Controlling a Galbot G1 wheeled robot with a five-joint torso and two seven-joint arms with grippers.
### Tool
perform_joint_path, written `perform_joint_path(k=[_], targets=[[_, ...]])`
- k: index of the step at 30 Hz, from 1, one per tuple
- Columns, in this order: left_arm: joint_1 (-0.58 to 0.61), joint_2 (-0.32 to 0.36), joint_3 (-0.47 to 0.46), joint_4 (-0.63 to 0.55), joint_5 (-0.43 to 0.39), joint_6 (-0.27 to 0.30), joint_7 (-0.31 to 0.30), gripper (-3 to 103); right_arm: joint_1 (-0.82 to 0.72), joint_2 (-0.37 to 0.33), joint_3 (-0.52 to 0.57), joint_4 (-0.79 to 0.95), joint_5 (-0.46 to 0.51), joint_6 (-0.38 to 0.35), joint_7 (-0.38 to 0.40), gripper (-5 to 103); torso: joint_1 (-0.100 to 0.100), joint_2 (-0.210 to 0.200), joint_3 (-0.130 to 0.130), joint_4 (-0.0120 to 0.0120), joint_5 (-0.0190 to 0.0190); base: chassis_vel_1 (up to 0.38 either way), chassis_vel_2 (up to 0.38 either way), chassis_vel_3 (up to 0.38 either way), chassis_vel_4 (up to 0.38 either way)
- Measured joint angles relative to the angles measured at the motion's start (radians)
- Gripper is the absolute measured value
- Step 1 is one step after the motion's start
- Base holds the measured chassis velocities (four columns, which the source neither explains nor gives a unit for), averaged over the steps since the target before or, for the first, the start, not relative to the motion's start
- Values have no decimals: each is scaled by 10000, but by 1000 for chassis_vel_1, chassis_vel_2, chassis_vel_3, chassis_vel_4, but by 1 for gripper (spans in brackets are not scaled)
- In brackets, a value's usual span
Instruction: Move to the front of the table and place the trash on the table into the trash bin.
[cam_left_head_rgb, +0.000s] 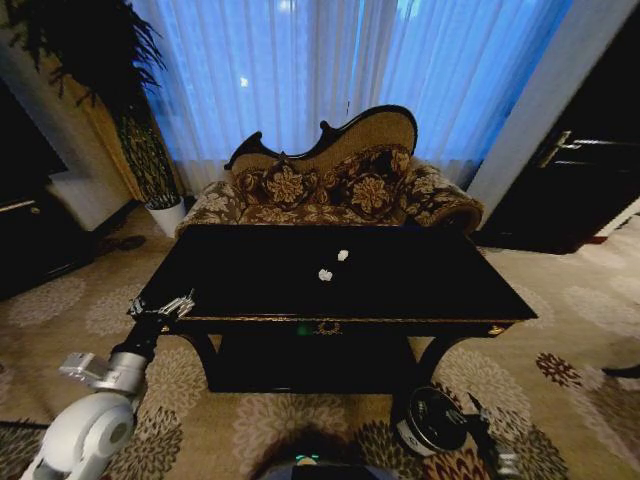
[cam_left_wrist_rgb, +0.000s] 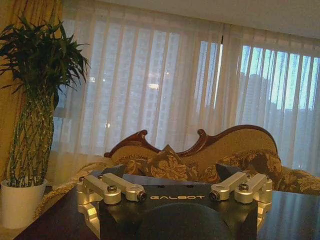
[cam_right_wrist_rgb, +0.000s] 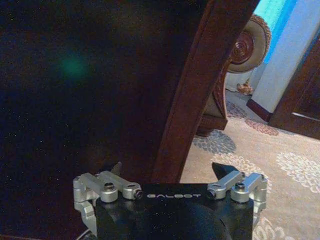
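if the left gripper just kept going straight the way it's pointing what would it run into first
Probably the sofa. The left gripper sits at the table's front left corner, pointing across the top toward the sofa. The paper bits lie off to the right. Depth is uncertain.

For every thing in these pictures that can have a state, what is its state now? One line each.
left gripper: jaws open, empty, at the table's front left corner
right gripper: jaws open, empty, low beside the table
trash: two white crumpled bits lying on the table top, untouched
table: standing, top bare apart from the bits
trash bin: on the carpet, front right of the table
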Motion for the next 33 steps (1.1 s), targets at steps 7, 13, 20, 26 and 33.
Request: perform_joint_path(k=[7,13,20,26,33], targets=[[46,-60,-28,-3,-3,-30,33,100,-538,-153,470,94,322,173,-165,100,0,1,0,-1,-1,0,0,0,0],[180,-132,-106,81,-19,-118,135,100,-1115,-166,964,320,1349,549,-419,100,0,1,0,-1,1,0,0,0,0],[146,-127,-203,128,-94,-133,139,100,-2439,-166,1434,1650,2634,810,-1777,100,0,1,0,0,-1,0,0,0,0],[116,-102,-233,238,-146,-140,144,100,-3226,-321,2013,2022,3677,814,-3985,100,-1,1,-1,-3,0,0,0,0,0],[57,-86,-216,328,-149,-141,143,100,-3844,-924,2604,2098,5393,815,-6842,100,0,1,-1,0,1,0,0,0,0]])
